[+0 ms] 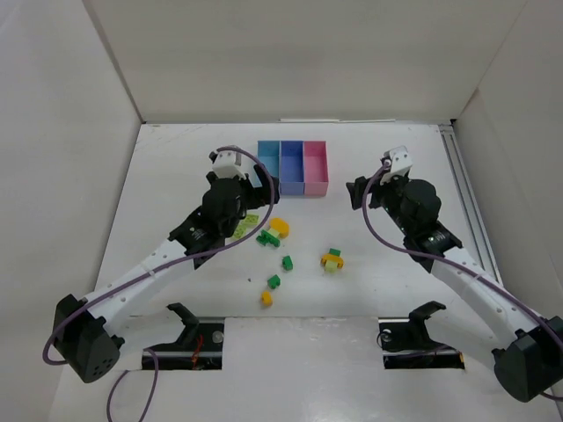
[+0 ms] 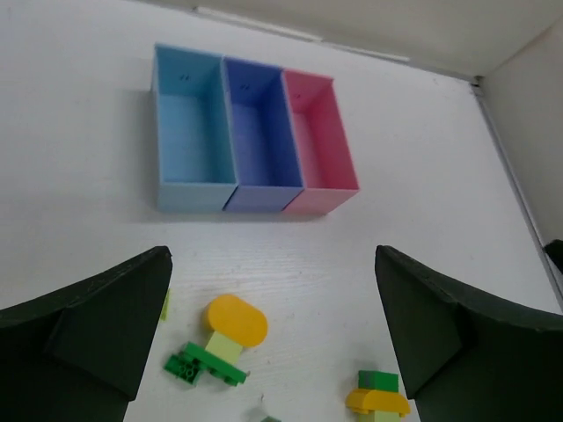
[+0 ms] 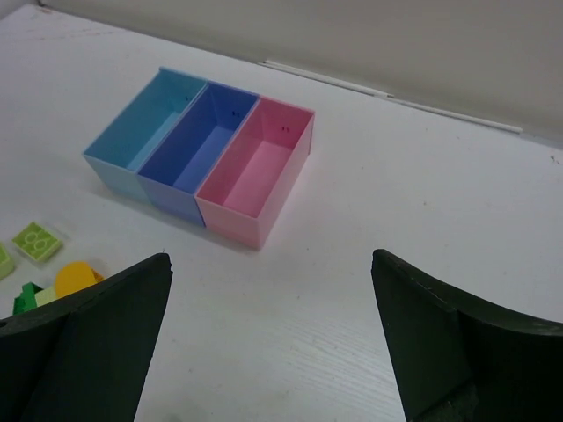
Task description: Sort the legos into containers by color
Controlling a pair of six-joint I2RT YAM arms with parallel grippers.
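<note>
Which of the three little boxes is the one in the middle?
The purple-blue box. It is squeezed between the other two: the light blue box touches it on the left arm's side, and the pink box touches it on the right arm's side.

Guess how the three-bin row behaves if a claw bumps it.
The bin row looks thin-walled and empty, so it is probably light. A bump would likely slide it on the smooth table rather than tip it, given its low, wide base. It appears to be three separate boxes, so they could shift apart.
</note>
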